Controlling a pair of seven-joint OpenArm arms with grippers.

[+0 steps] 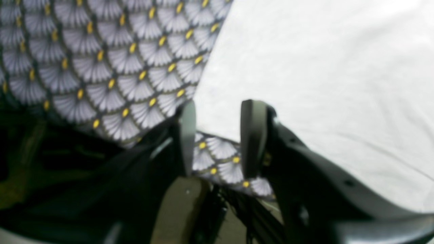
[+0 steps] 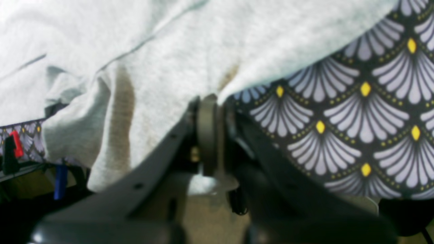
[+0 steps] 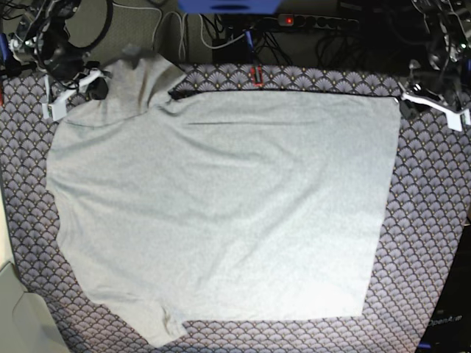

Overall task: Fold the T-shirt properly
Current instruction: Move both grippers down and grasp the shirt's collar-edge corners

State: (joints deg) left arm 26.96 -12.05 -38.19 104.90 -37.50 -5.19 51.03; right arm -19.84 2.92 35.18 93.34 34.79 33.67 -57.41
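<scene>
The light grey T-shirt lies spread flat on the scallop-patterned tablecloth, plain side up, with one sleeve at the far left and one at the near left. My right gripper is shut on the T-shirt at its edge by the far-left sleeve; in the base view it sits at the top left. My left gripper stands open just above the T-shirt's far-right corner, nothing between its fingers; the base view shows it at the top right.
Cables and a power strip lie behind the table's far edge. A red clip and a blue one sit at that edge. Tablecloth shows around the shirt on all sides.
</scene>
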